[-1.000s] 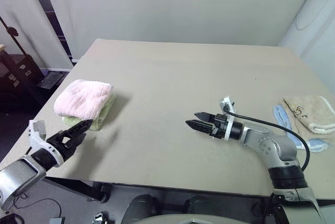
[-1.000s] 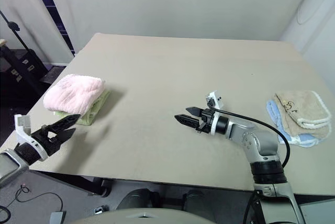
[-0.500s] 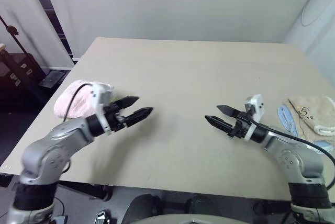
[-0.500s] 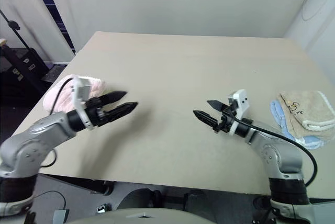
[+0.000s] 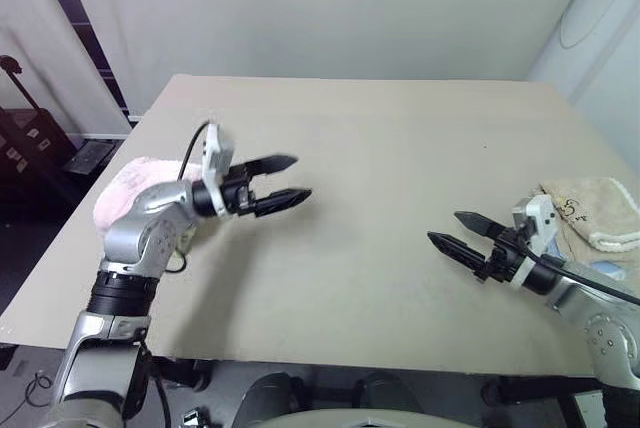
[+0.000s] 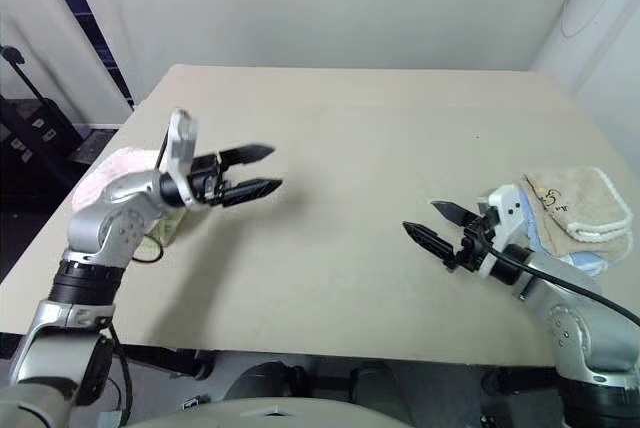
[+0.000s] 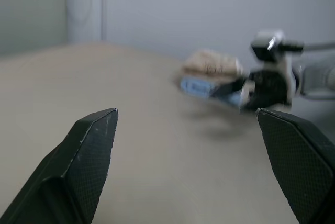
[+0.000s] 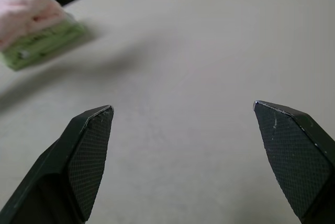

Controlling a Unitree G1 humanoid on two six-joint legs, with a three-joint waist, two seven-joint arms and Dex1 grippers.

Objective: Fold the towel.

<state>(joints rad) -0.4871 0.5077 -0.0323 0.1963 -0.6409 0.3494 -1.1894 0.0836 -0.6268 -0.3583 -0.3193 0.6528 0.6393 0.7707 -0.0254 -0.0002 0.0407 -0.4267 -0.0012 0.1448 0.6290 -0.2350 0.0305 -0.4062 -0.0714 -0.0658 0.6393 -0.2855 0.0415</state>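
At the table's [image 5: 360, 148] left edge the pink towel [image 5: 125, 188] is seen lying folded on top of a light green towel [image 8: 39, 46], partly hidden behind the left arm; such stacking suggests that finished pieces are being collected there, so the fold is judged to be done already. On the opposite side, a beige towel [image 5: 590, 210] is laid over a blue cloth [image 6: 535, 233] near the right edge, well apart from the pink one, presumably as a second pile waiting its turn. Nothing is held by either arm. The left gripper [image 5: 283, 181] is kept above the bare middle of the table, pointing towards the right side, its jaws spread wide and empty. The right gripper [image 5: 462, 231] is likewise held clear of the surface, just beside the beige pile, pointing inward with its jaws fully parted. Both are judged to be raised clear of the cloth, ready for whatever is picked up next
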